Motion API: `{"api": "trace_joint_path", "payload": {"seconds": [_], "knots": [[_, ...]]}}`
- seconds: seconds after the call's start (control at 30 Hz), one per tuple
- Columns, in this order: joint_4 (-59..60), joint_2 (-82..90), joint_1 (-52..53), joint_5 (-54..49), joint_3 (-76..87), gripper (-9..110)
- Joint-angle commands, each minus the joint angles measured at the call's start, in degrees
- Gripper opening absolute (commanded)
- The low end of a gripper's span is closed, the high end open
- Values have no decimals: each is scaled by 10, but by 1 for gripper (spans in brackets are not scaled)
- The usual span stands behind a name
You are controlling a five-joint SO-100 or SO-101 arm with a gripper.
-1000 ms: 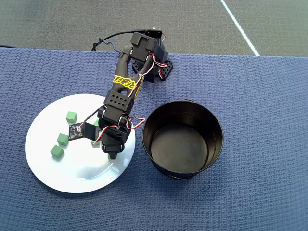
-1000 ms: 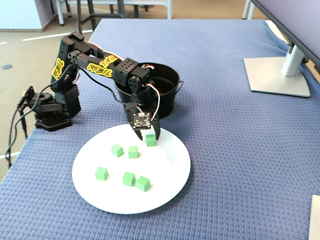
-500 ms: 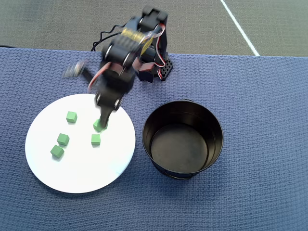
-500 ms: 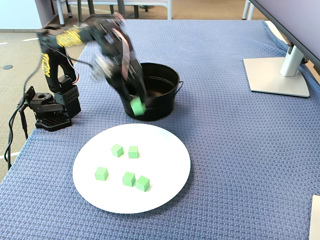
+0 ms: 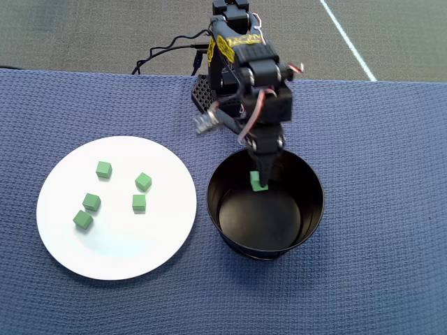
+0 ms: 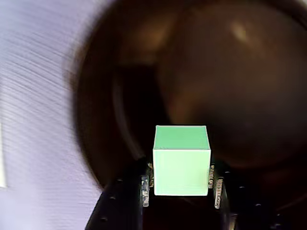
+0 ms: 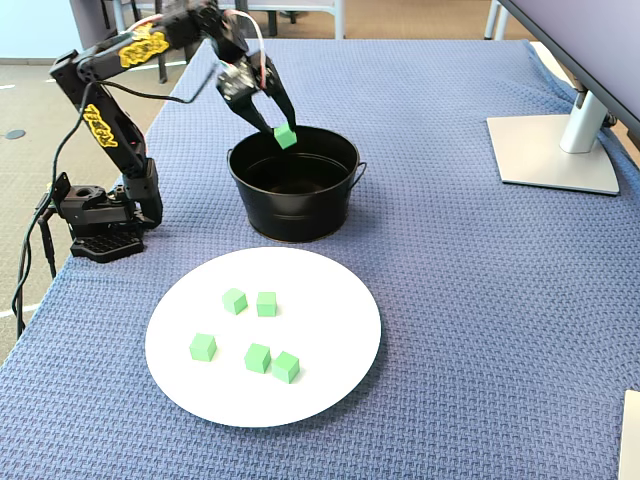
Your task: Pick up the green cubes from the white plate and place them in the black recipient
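above the mouth of the round, deep, glossy black metal pot (image 5: 265, 202), the arm's two-finger hand (image 5: 259, 183) hangs with 1 small matte green cube (image 6: 181, 160) pinched between its dark fingers (image 6: 144, 184), 1 finger on each side face, as the wrist view shows. the cube sits square in the grip with its top face clear. that suits a drop, since parting the fingers should let it fall straight. the overhead view puts the cube inside the pot's rim, toward the side nearest the arm's base, and in the fixed view (image 7: 286, 136) it is held above the rim rather than down inside, so i judge this the moment just ahead of release. the pot floor looks bare in the overhead view, so this seems the 1st cube to go in.

5 more green cubes (image 5: 143, 181) lie loose and apart on the large, round, glossy white plate (image 5: 160, 244), just beside the pot on the blue woven cloth (image 5: 377, 244) that covers the counter. plate and pot stand close, which keeps each carry short.
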Motion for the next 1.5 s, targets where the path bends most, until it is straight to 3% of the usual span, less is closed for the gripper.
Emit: {"api": "trace_joint_path", "payload": {"seconds": [0.0,0.23,0.37,0.6,1.0,1.47], "knots": [[-14,-3,-25,2,0,31],[72,18,55,-71,-110,37],[105,-48,197,-145,-195,34],[33,-184,434,-268,-186,33],[-5,-260,533,-581,-184,33],[-97,-336,553,-481,-122,30]]}}
